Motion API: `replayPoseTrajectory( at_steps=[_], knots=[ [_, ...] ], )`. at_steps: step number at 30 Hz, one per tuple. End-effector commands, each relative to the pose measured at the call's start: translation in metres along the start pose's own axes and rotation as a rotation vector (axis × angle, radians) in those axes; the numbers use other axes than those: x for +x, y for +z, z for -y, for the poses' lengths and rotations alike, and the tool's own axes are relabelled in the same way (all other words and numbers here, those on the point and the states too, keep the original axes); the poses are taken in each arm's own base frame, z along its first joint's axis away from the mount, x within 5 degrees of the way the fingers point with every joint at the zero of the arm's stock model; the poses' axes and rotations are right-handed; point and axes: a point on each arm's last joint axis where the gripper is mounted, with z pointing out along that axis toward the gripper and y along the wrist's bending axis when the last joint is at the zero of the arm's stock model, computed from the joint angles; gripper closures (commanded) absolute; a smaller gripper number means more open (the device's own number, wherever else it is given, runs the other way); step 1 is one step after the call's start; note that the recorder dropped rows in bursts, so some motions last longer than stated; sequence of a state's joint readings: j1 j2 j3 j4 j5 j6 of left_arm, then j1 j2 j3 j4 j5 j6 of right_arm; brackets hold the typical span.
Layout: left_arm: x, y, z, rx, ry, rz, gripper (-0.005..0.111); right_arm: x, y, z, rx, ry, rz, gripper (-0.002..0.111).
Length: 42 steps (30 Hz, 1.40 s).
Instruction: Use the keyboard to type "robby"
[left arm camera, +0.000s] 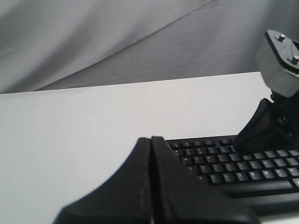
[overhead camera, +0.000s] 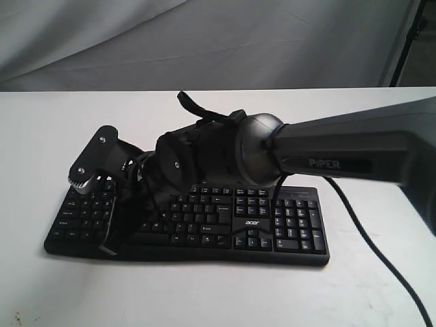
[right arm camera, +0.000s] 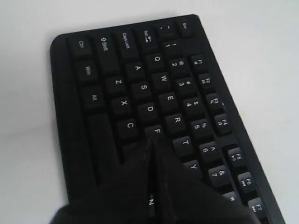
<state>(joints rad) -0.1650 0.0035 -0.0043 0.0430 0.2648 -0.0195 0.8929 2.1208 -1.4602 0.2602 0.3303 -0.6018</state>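
Note:
The black keyboard (overhead camera: pixel 286 228) lies on the white table (overhead camera: pixel 204 293), with its "acer" logo facing the front. My right arm reaches across from the right, above the keys. Its gripper (overhead camera: pixel 117 231) points down at the left half of the letter block. In the right wrist view the right gripper (right arm camera: pixel 152 141) is shut. Its tip sits just below the F key (right arm camera: pixel 157 131), beside T and Y, and hides G. Contact with a key cannot be told. In its own wrist view the left gripper (left arm camera: pixel 150 138) is shut and empty. It hangs above bare table off the keyboard's (left arm camera: pixel 219 168) end.
The right arm's thin black cable (overhead camera: pixel 371 238) hangs from the arm toward the front right. Grey cloth (overhead camera: pixel 204 41) hangs behind the table. A dark stand leg (overhead camera: pixel 409 34) shows at the top right. The right gripper's grey housing (left arm camera: pixel 280 65) looms in the left wrist view.

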Motion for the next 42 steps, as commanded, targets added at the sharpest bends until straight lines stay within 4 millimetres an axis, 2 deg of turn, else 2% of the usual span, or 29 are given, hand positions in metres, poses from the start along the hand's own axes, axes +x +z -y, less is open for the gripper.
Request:
replayPoseTrajectory(
  at_steps=[1, 11, 22, 27, 33, 42],
  knots=[
    [0.001, 0.0, 0.0, 0.005, 0.003, 0.007, 0.107, 0.003, 0.005, -0.003, -0.017, -0.003, -0.028, 0.108],
    [0.001, 0.0, 0.0, 0.005, 0.003, 0.007, 0.107, 0.012, 0.021, -0.004, -0.014, 0.001, -0.042, 0.108],
    [0.001, 0.0, 0.0, 0.005, 0.003, 0.007, 0.107, 0.013, 0.024, -0.004, -0.007, -0.001, -0.035, 0.108],
    [0.001, 0.0, 0.0, 0.005, 0.003, 0.007, 0.107, 0.02, 0.034, -0.005, -0.008, 0.001, -0.048, 0.108],
    [0.001, 0.0, 0.0, 0.005, 0.003, 0.007, 0.107, 0.019, 0.033, -0.005, -0.008, -0.003, -0.048, 0.108],
    [0.001, 0.0, 0.0, 0.005, 0.003, 0.007, 0.107, 0.011, 0.022, -0.001, 0.011, -0.025, -0.022, 0.108]
  ],
)
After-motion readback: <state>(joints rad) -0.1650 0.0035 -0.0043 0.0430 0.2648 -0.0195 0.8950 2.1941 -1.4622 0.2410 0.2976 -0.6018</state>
